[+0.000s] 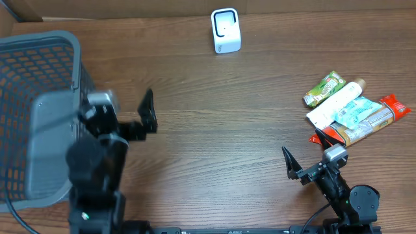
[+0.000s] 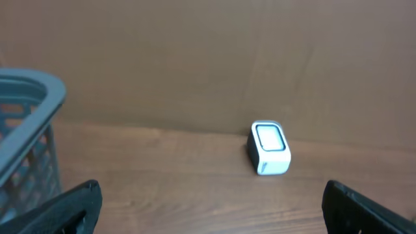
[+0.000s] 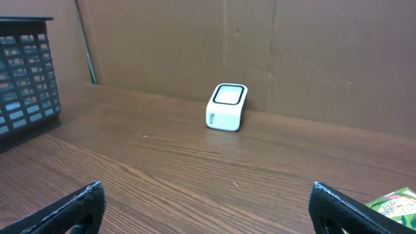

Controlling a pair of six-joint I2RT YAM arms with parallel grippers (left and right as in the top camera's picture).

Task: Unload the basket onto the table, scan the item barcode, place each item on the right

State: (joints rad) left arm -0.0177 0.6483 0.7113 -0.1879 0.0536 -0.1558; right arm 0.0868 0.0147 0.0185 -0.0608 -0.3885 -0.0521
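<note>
The white barcode scanner (image 1: pixel 225 30) stands at the back of the table, against the cardboard wall; both wrist views face it (image 2: pixel 268 148) (image 3: pixel 227 107). The items lie in a pile at the right: a green packet (image 1: pixel 324 88), a white tube (image 1: pixel 338 103), a teal packet (image 1: pixel 359 114) and a red-ended packet (image 1: pixel 383 116). My left gripper (image 2: pixel 211 195) hovers open and empty at the left, beside the basket. My right gripper (image 1: pixel 305 153) is open and empty near the front edge, just in front of the pile. The green packet (image 3: pixel 393 201) shows by its right finger.
A large grey mesh basket (image 1: pixel 32 97) fills the left end of the table, close behind my left arm. A cardboard wall (image 3: pixel 292 52) closes off the back. Bare wood lies between the two arms and the scanner.
</note>
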